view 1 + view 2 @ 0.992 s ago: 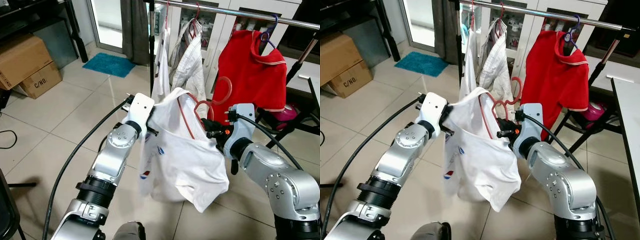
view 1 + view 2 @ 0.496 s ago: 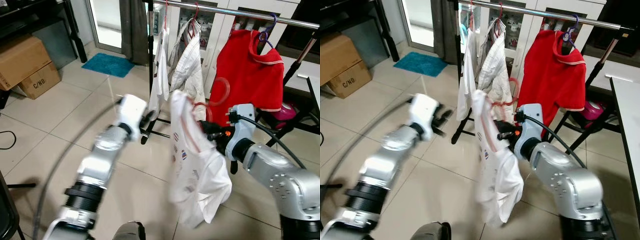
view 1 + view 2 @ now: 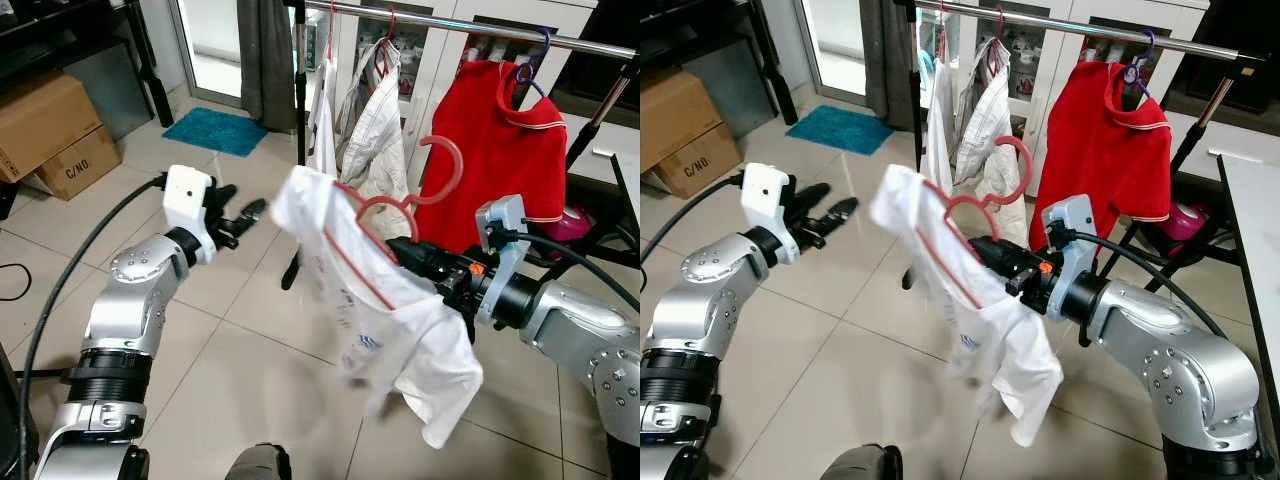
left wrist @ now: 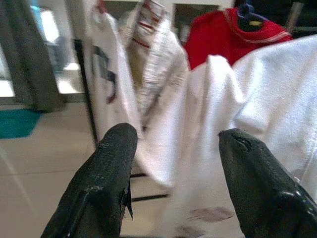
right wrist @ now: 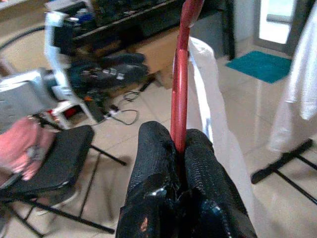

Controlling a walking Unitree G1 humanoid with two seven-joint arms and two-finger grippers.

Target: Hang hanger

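A red hanger [image 3: 385, 212] carries a white T-shirt [image 3: 395, 325] in mid-air, tilted, its hook [image 3: 441, 166] pointing up toward the silver rail [image 3: 480, 24]. My right gripper [image 3: 402, 251] is shut on the hanger's lower bar below the hook; the right wrist view shows the fingers [image 5: 156, 148] pinched on the red bar [image 5: 180, 89]. My left gripper [image 3: 244, 212] stands open and empty, to the left of the shirt and apart from it. In the left wrist view its fingers [image 4: 116, 148] are spread, with the white shirt [image 4: 267, 84] beyond.
On the rail hang a red shirt [image 3: 512, 140] on a purple hanger and pale garments [image 3: 372, 110]. The rack's black post [image 3: 300, 90] stands behind the shirt. Cardboard boxes [image 3: 50, 130] and a teal mat [image 3: 218, 128] lie on the tiled floor at left.
My left gripper let go of the white shirt and swung away to the left. The shirt now hangs from the hanger alone, which the right gripper has tilted and lifted.
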